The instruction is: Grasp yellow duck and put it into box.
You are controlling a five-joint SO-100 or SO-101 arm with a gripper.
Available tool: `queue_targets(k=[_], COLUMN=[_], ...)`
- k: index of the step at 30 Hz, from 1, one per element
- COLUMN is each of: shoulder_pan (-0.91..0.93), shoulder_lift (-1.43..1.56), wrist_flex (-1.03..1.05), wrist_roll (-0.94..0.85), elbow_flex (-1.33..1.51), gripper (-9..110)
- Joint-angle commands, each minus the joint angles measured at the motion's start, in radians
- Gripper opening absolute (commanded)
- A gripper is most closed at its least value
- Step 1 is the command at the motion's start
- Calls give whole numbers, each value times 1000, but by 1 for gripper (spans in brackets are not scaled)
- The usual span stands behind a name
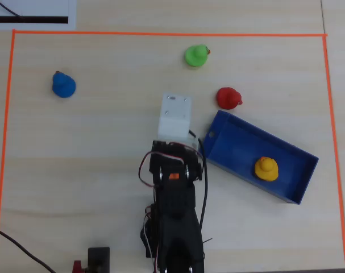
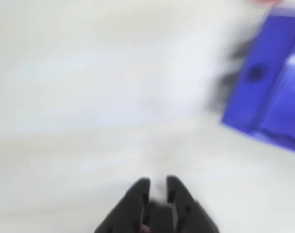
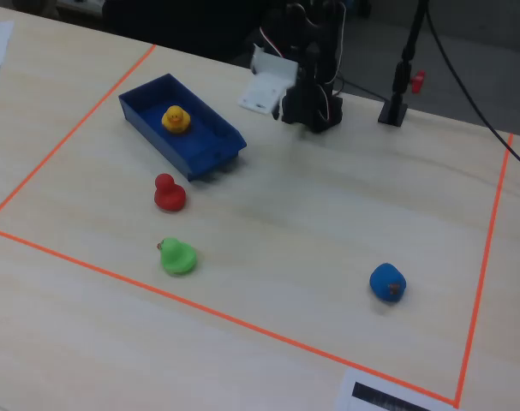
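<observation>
The yellow duck (image 1: 266, 169) (image 3: 176, 119) sits upright on the floor of the dark-blue box (image 1: 235, 147) (image 3: 204, 144). The wrist view is blurred. In it my gripper (image 2: 158, 187) is over bare table, its two black fingertips almost together with only a thin slit and nothing between them. The box's short wall with a small hole (image 2: 264, 77) lies to its right there. In the overhead view a white wrist block (image 1: 176, 116) hides the gripper just left of the box; the arm (image 1: 175, 193) stretches back to the bottom edge.
A red duck (image 1: 228, 98) (image 3: 168, 193) stands close to the box's end. A green duck (image 1: 196, 56) (image 3: 177, 257) and a blue duck (image 1: 63, 85) (image 3: 387, 282) stand farther off. Orange tape (image 1: 161, 33) frames the table. A black stand (image 3: 395, 107) rises beside the arm's base.
</observation>
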Motion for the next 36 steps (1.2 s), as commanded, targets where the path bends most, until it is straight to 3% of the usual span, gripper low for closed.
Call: queue_targets(k=[1,7,13,19,23,36], shoulder_pan=[-2,64,46,83,135,109], shoulder_lift=[374,678,689,689,689,690], wrist_flex=[-60,-29,-9,-129,-196,-199], wrist_roll=[-67,-153,-121,-115,-221,-202], elbow_flex=[227,537,620,729,887,888], gripper=[0,0,0,0,0,0])
